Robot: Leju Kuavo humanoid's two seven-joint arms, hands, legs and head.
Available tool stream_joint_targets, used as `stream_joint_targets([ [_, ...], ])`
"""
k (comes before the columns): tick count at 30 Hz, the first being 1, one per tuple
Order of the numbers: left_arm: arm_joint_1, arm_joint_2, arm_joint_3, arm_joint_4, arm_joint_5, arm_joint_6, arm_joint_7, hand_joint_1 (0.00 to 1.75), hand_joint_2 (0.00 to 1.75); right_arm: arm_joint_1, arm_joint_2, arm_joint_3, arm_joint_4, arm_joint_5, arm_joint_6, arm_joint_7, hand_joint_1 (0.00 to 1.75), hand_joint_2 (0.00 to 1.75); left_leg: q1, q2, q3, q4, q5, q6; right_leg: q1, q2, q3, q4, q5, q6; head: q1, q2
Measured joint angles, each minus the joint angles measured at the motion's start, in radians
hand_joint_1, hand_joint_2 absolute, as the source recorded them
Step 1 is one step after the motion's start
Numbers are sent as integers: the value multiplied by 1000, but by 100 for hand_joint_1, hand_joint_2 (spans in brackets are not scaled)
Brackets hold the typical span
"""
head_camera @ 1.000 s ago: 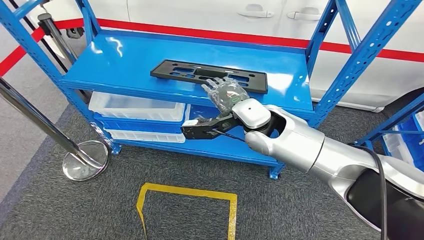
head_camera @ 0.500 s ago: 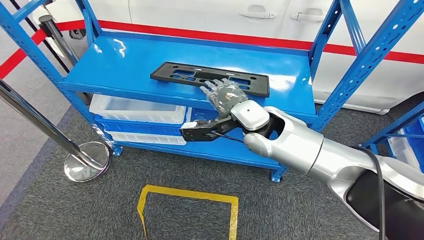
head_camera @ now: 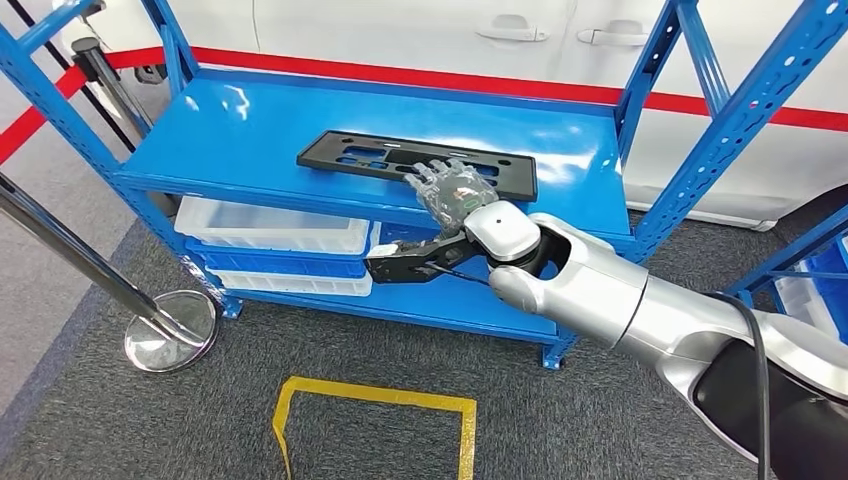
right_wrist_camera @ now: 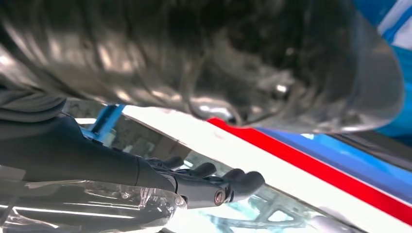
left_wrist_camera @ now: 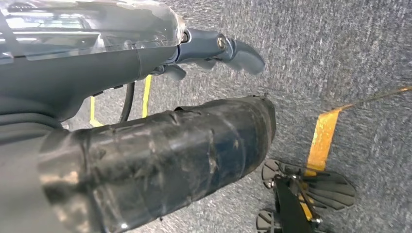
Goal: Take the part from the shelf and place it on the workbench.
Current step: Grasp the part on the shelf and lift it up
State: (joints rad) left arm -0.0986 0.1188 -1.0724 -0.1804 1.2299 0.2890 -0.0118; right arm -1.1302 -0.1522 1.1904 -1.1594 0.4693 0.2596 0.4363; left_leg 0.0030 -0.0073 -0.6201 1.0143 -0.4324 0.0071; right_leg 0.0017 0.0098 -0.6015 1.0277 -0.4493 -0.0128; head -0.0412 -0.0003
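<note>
A long flat black part (head_camera: 350, 152) with cut-outs lies on the top board of the blue shelf (head_camera: 240, 120). My right hand (head_camera: 452, 190) reaches in from the right, and its spread fingers lie over the part's near edge, right of its middle. In the right wrist view the fingers (right_wrist_camera: 233, 182) stretch out straight, apart from the thick thumb (right_wrist_camera: 243, 63), with nothing gripped between them. I cannot tell whether the fingers touch the part. My left hand (left_wrist_camera: 145, 73) hangs above the grey carpet and holds nothing, its fingers (left_wrist_camera: 235, 53) loosely out.
White trays (head_camera: 270, 225) sit on the lower shelf board. Blue uprights (head_camera: 730, 120) frame the shelf's right side. A chrome post with a round base (head_camera: 165, 325) stands at the left. Yellow tape (head_camera: 375, 395) marks the carpet in front, and a white car (head_camera: 450, 30) stands behind.
The whole picture has shifted a little, so the camera moved. My right hand stays at the part's near edge, and the part lies where it was on the shelf.
</note>
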Motion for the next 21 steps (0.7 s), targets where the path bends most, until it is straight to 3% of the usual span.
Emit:
stream_joint_targets([
  [2, 1, 0, 0, 0, 0, 0, 0, 0, 0, -3, 0, 0, 1, -2, 0, -1, 0, 0, 5, 1, 9, -10, 2, 10, 0, -1, -6, 21, -16, 11, 2, 0],
  [3, 1, -1, 0, 0, 1, 0, 0, 0, 0, -4, 0, 0, 1, -4, 1, -1, 0, 0, 7, 2, 14, -14, 2, 15, 0, -2, -23, 58, -38, 16, 3, 0],
  [5, 1, -1, 0, 0, 2, 0, 0, 0, 0, -5, -1, 0, 3, -7, 1, -1, 0, 0, 8, 4, 18, -15, 0, 23, -4, -3, -86, 178, -91, 22, 6, 0],
  [7, 1, -1, 0, 0, 3, 0, 0, 0, 0, 1, -2, 0, 5, -13, 0, 0, 0, 0, 8, 3, 19, -14, -3, 26, -7, -4, -139, 264, -108, 25, 6, 0],
  [8, 1, -1, 0, 0, 3, 0, 0, 0, 0, 2, -2, 1, 6, -18, 0, 0, 0, 0, 8, 2, 21, -13, -6, 26, -9, -4, -142, 259, -89, 26, 6, 0],
  [9, 1, -1, 0, 0, 3, 0, 0, 0, 0, 3, -2, 1, 7, -24, 0, -1, 0, 0, 8, 1, 23, -12, -9, 25, -11, -5, -126, 217, -55, 25, 6, 0],
  [11, 1, -1, 0, 0, 3, 0, -1, 0, 0, 2, -3, 0, 9, -40, -3, -1, 0, 0, 7, -1, 27, -5, -18, 18, -11, -6, -68, 91, 9, 20, 6, 0],
  [12, 1, -1, 0, 0, 3, 0, -2, 0, 0, 2, -3, 0, 9, -49, -7, -2, 0, 0, 6, -2, 27, -1, -21, 13, -9, -6, -45, 44, 23, 16, 6, 0],
  [17, 1, -2, 0, 0, 3, -1, -6, 0, 0, 4, -6, -6, 11, -80, -48, -3, 0, 0, 8, 1, 24, 10, -36, -14, -8, -3, -18, -3, 21, -4, 5, 0],
  [19, 1, -1, 0, 0, 3, 0, -6, 0, 0, 4, -7, -12, 11, -90, -62, -1, 0, 0, 10, 3, -9, 87, -79, -24, -11, -3, -8, -12, 21, -13, 3, 0],
  [21, 1, -1, 0, 0, 3, 0, -6, 0, 0, 8, -8, -15, 11, -98, -69, -1, 0, 0, 11, 3, -76, 216, -129, -31, -11, -3, -4, -12, 18, -18, 2, 0],
])
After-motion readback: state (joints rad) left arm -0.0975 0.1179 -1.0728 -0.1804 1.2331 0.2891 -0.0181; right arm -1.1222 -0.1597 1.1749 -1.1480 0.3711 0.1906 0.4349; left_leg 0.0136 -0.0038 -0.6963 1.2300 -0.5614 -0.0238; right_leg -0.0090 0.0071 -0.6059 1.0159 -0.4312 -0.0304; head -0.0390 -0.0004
